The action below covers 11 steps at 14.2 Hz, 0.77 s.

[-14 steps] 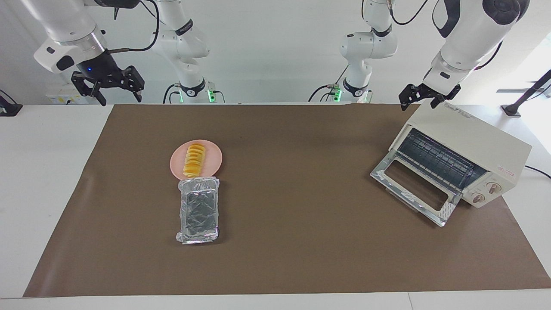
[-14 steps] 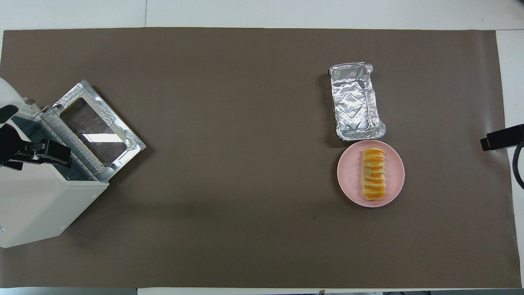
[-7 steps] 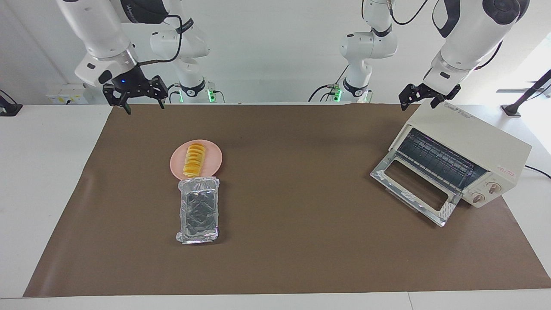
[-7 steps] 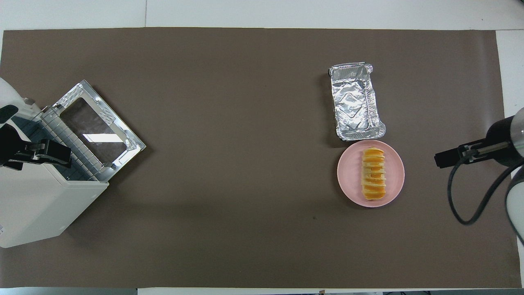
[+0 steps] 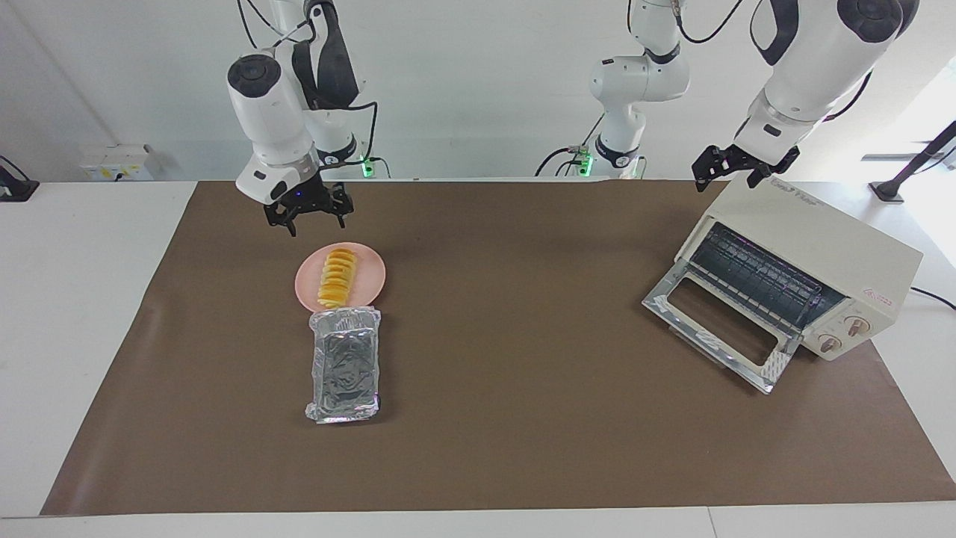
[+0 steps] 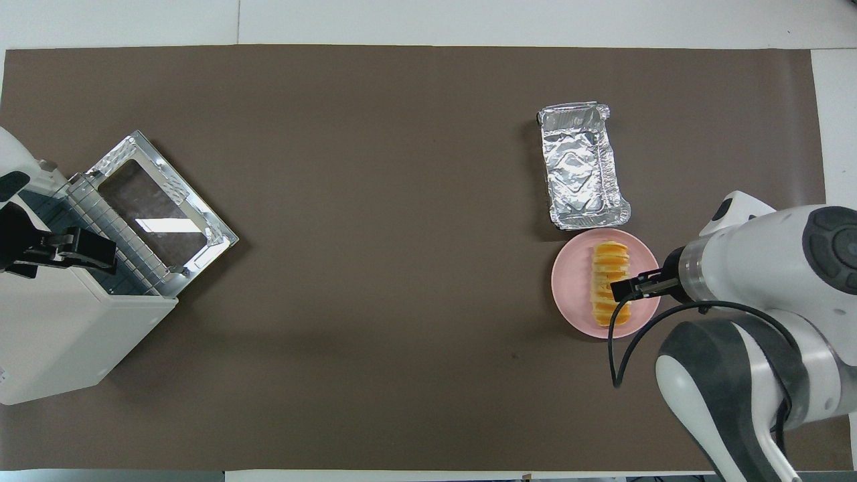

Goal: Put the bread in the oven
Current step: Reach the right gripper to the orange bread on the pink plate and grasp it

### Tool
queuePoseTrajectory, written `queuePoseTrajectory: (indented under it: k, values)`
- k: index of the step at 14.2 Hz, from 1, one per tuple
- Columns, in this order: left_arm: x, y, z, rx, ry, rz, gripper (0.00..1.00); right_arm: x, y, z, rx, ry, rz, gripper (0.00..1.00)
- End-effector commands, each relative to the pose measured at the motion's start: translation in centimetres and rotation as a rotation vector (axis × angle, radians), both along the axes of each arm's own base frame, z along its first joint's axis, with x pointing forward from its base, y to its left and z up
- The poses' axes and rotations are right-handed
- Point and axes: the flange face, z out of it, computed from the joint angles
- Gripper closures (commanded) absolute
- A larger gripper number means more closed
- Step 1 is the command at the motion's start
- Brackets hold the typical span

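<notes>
The right gripper (image 5: 308,217) hangs in the air with its fingers apart and grasps nothing; it is over the pink plate (image 5: 373,278). The bread (image 5: 337,279) lies on this plate, toward the right arm's end of the table. The foil tray (image 5: 344,365) touches the plate, farther from the robots. The oven (image 5: 810,263) stands at the left arm's end with its door (image 5: 717,330) down. The left gripper (image 5: 736,170) waits over the oven's top corner, released.
</notes>
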Motion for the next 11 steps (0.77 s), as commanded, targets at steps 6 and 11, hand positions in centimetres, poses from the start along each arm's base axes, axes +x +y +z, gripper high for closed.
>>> queuePoseTrajectory:
  k: [6,11]
  values:
    - [-0.3,0.1,0.3,-0.013,-0.015,0.0,0.0,-2.5,-0.9,-10.8,0.014,-0.053,0.095,0.0]
    - [-0.3,0.1,0.3,-0.013,-0.015,0.0,0.0,-2.7,-2.3,-13.1,0.016,-0.069,0.104,0.0]
